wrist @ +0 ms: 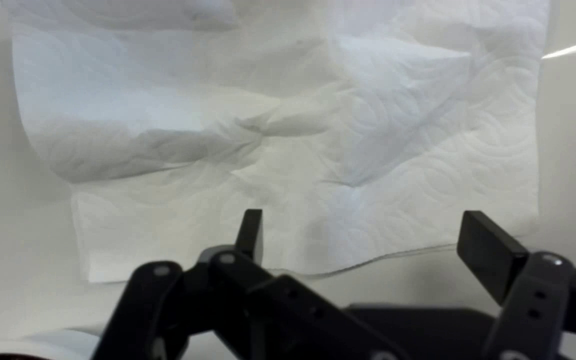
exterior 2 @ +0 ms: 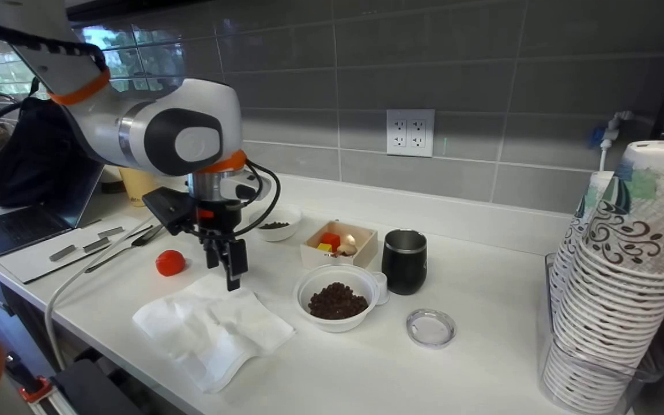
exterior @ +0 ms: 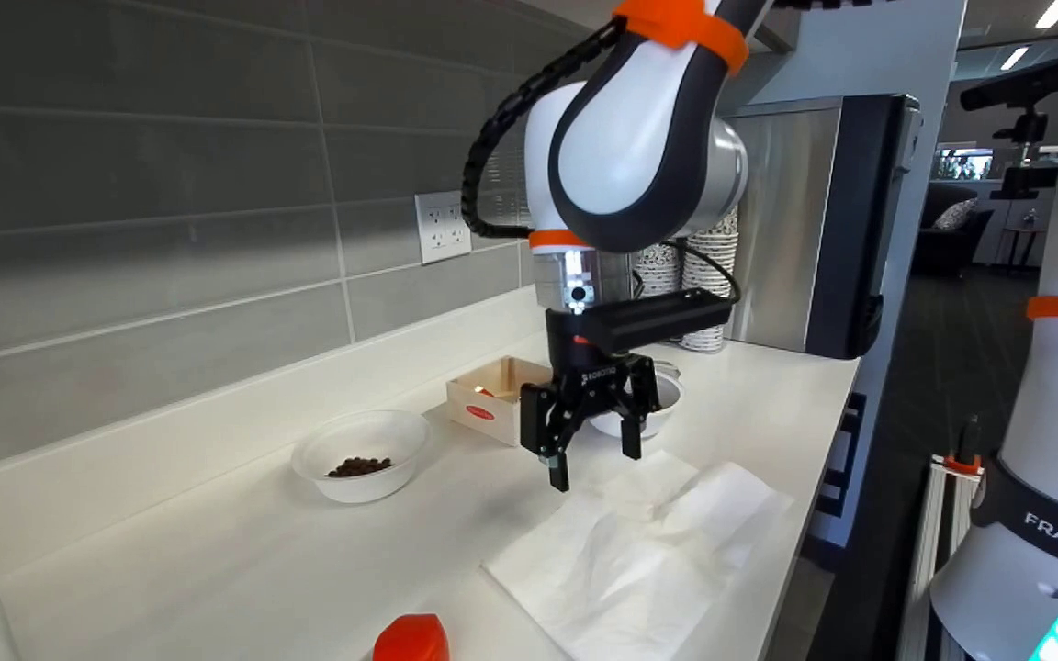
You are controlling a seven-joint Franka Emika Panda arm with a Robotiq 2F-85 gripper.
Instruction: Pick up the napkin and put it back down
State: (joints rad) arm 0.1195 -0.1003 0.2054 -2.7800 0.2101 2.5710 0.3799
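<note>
The white napkin [wrist: 288, 155] lies on the counter [exterior: 171, 588] below my gripper [exterior: 596, 462], spread out and creased, with raised folds across its middle. Through the wrist view I see one edge of it run across the gap between the fingers [wrist: 485, 245], and most of the paper reaches away ahead of them. The fingers stand wide apart, I have hold of nothing, and the tips look to me to hang above the napkin.

Beside the gripper, in an exterior view, is a white bowl [exterior 2: 338, 324] of dark brown pieces; a bit of its rim also comes into the wrist view, low by the linkage. Toward the wall from the gripper, near that bowl, I have a small wooden box [exterior 2: 320, 259] with a red block [exterior 2: 331, 238] and a yellow block [exterior 2: 324, 248] among its contents. To the left of the gripper, in an exterior view, sits another white bowl [exterior: 309, 459] with a smaller heap of dark pieces. A round red object [exterior 2: 170, 263] I can't identify rests on the opposite side of the gripper from the nearer bowl.

Farther from the gripper, past that nearer bowl, are a black tumbler [exterior 2: 404, 265], standing upright, and a clear lid [exterior 2: 431, 327], lying flat. Well apart from the gripper are stacked paper cups [exterior 2: 614, 323].
</note>
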